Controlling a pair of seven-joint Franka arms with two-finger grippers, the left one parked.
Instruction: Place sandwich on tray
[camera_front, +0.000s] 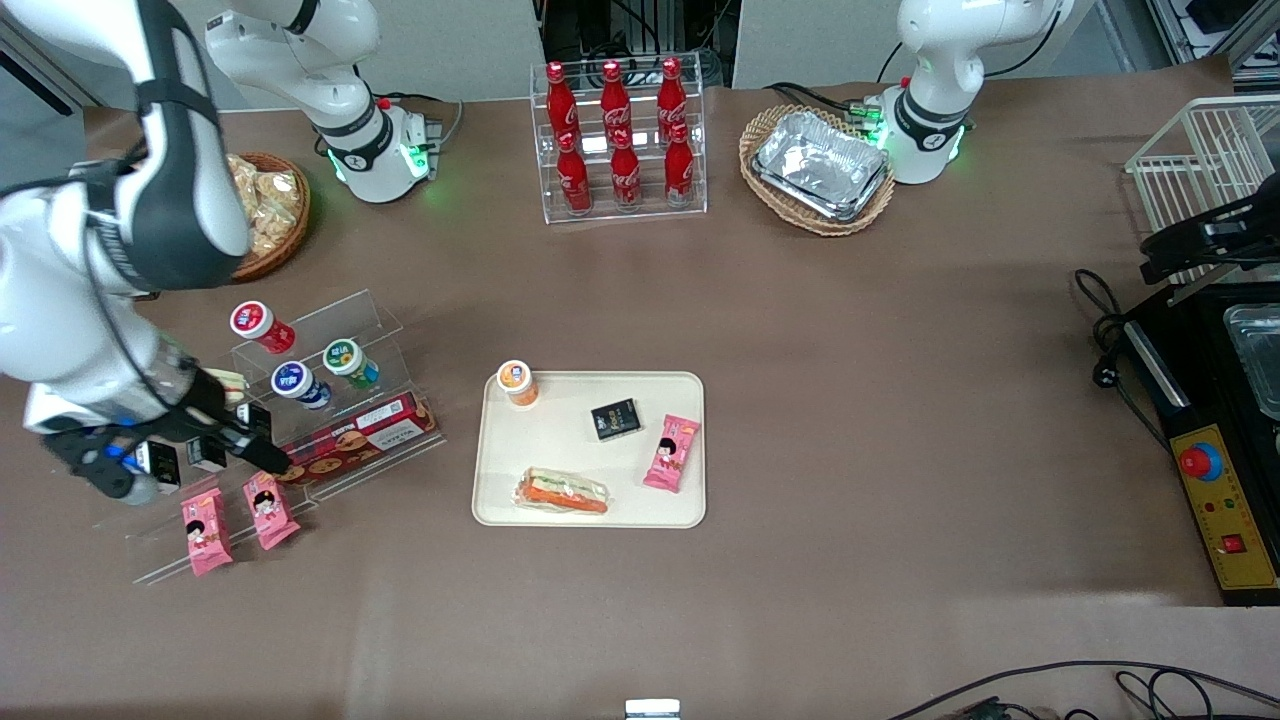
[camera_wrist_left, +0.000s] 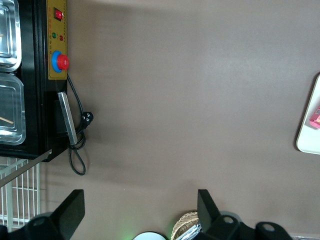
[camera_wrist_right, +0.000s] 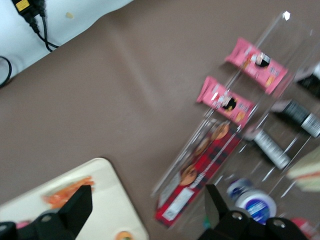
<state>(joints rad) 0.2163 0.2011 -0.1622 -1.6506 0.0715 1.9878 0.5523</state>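
Nearest the front camera on the tray (camera_front: 500, 500), the sandwich (camera_front: 562, 492) is seen lying flat by the near rim, long axis along that rim. Placement is judged already done. Well apart, toward the working arm's end of the table, the gripper (camera_front: 225, 435) is held over the clear display rack (camera_front: 380, 320), fingers spread and empty. No grasp is judged needed; only a retreat clear of the rack remains.

A brown table (camera_front: 860, 420) under even indoor light.
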